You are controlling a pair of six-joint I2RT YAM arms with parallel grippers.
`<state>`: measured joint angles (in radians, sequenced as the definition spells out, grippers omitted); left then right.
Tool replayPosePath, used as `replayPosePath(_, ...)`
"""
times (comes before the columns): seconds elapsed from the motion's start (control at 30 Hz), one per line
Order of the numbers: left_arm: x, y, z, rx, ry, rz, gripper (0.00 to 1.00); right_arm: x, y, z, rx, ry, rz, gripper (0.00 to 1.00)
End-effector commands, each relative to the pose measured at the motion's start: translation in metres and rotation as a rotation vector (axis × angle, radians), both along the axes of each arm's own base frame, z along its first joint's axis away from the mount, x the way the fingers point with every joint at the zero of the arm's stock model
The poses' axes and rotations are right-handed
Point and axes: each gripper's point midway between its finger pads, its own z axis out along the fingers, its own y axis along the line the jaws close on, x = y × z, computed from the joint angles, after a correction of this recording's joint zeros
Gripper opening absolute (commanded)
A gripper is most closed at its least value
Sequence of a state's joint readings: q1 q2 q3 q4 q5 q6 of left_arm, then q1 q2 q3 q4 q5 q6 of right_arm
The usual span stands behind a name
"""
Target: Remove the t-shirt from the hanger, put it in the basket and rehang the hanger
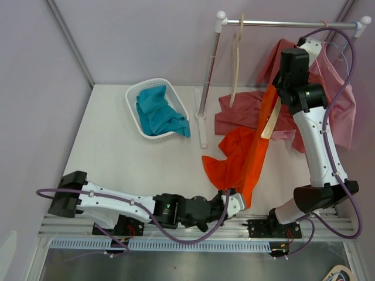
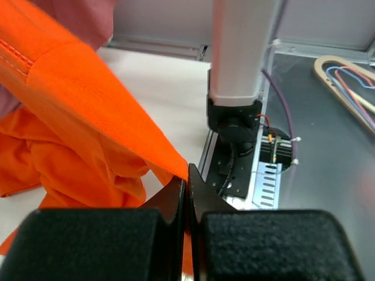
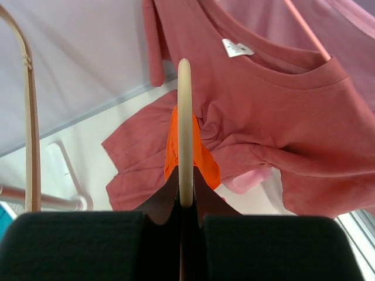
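Note:
An orange t-shirt (image 1: 243,155) stretches in a taut band from a pale wooden hanger (image 1: 268,124) down to the table's front edge. My right gripper (image 1: 276,104) is shut on the hanger and holds it above the table. In the right wrist view the hanger (image 3: 184,117) stands edge-on between the shut fingers (image 3: 184,187), with orange cloth (image 3: 204,161) behind it. My left gripper (image 1: 234,202) is shut on the t-shirt's lower edge. In the left wrist view the jaws (image 2: 187,177) pinch the orange cloth (image 2: 76,105).
A white basket (image 1: 133,99) with teal cloth stands at the back left. A clothes rack (image 1: 287,23) stands at the back, with an empty wooden hanger (image 1: 236,58) and a hanging pink shirt (image 1: 343,102). A hanging dusty-red shirt drapes onto the table under it.

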<state>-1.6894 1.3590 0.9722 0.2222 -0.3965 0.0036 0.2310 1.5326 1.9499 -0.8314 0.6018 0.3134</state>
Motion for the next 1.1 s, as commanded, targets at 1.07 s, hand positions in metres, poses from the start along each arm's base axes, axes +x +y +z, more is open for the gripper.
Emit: replayPosePath(1.07, 0.193, 0.021, 0.093, 0.003, 0.373, 0.306, 0.01, -0.072, 0.063, 0.106, 0.033, -0.403, 0.459, 0.00)
